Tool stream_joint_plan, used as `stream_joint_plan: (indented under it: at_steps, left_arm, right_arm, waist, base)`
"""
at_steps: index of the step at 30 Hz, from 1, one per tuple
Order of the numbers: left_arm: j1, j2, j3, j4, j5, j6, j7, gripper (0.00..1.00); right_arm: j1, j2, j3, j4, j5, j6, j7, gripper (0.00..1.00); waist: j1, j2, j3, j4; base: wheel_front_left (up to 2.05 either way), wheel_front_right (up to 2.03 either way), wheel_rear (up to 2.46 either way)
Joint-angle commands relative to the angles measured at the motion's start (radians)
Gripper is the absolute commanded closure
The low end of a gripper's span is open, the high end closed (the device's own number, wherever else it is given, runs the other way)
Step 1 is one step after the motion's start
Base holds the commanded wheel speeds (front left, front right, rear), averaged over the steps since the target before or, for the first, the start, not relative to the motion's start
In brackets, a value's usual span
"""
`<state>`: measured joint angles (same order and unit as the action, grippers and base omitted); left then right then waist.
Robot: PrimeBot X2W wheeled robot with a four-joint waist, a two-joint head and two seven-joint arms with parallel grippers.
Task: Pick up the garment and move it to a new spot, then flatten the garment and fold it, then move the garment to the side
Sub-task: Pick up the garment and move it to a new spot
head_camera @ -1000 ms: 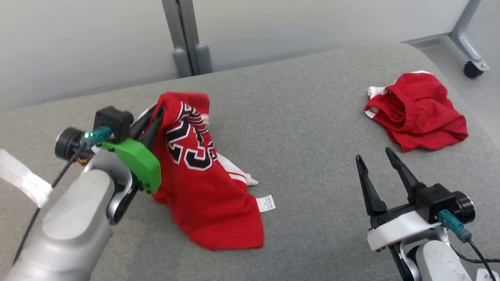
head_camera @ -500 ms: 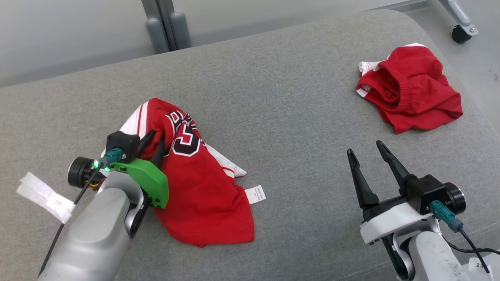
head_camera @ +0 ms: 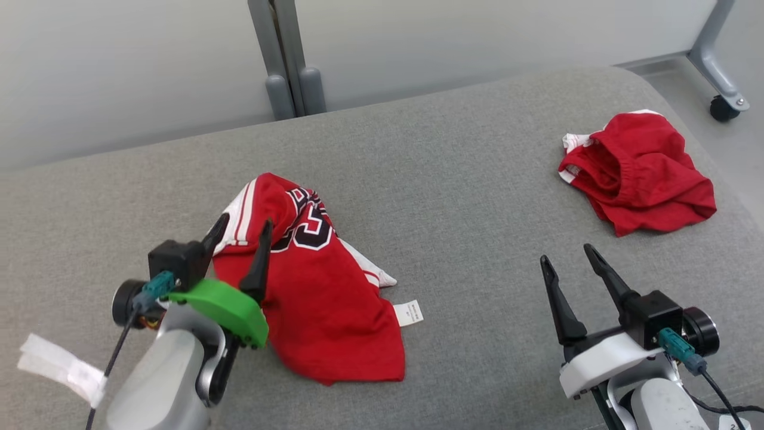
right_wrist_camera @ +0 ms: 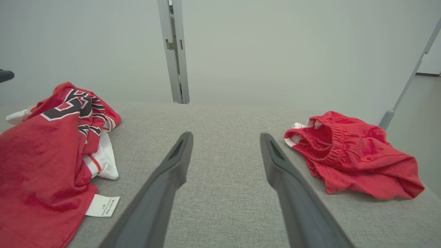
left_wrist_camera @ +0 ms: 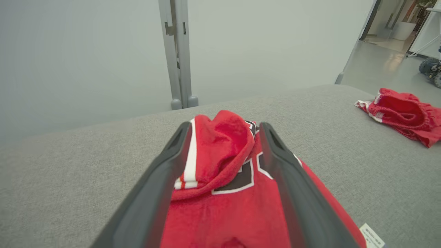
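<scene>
In the head view, the jersey [head_camera: 325, 298] lay crumpled on the grey cushion [head_camera: 453, 197]. Its long axis ran from a raised hump at the far left down to the hem, which was nearer the robot and further right. The left gripper [head_camera: 245, 222] stood spread wide, straddling that hump and clamping nothing. The right gripper [head_camera: 566, 254] — also spread and empty — sat well apart, between the jersey and the red shorts [head_camera: 641, 173]. In the left wrist view, the hump rose between the two fingers [left_wrist_camera: 162, 179], straight ahead. In the right wrist view, the jersey lay off to that gripper's left and the shorts to its right. The left arm was plainly nearer — flattening looked like the next step.
</scene>
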<state>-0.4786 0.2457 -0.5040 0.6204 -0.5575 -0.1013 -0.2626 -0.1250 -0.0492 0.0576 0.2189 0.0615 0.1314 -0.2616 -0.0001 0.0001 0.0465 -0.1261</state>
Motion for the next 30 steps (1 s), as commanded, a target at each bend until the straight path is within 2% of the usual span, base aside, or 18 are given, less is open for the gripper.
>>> stream_joint_plan:
  at_steps: [1,9,15,30]
  left_arm:
    - [0.051,-0.003,0.027,-0.027,0.010,0.010,-0.002,0.00]
    - [0.268,-0.045,0.192,-0.193,0.046,0.044,-0.002,0.00]
    - [0.401,-0.090,0.277,-0.280,0.081,0.055,-0.002,0.00]
    - [0.554,-0.160,0.350,-0.374,0.160,0.038,-0.002,0.00]
  right_arm:
    - [0.022,-0.003,-0.001,0.005,0.000,-0.002,-0.005,0.00]
    - [0.065,-0.003,-0.008,0.010,0.021,-0.002,-0.005,0.00]
    - [0.083,-0.003,-0.005,0.016,0.050,-0.002,-0.005,0.00]
    - [0.122,-0.003,-0.004,0.029,0.071,-0.002,-0.005,0.00]
  waist:
    - [0.0001,-0.0001,-0.046,0.036]
    - [0.0001,-0.0001,-0.082,0.066]
    - [0.0001,-0.0001,-0.092,0.073]
    - [0.0001,-0.0001,-0.090,0.079]
  base:
    - [0.00,0.00,0.00]
    - [0.00,0.00,0.00]
    - [0.00,0.00,0.00]
    - [0.00,0.00,0.00]
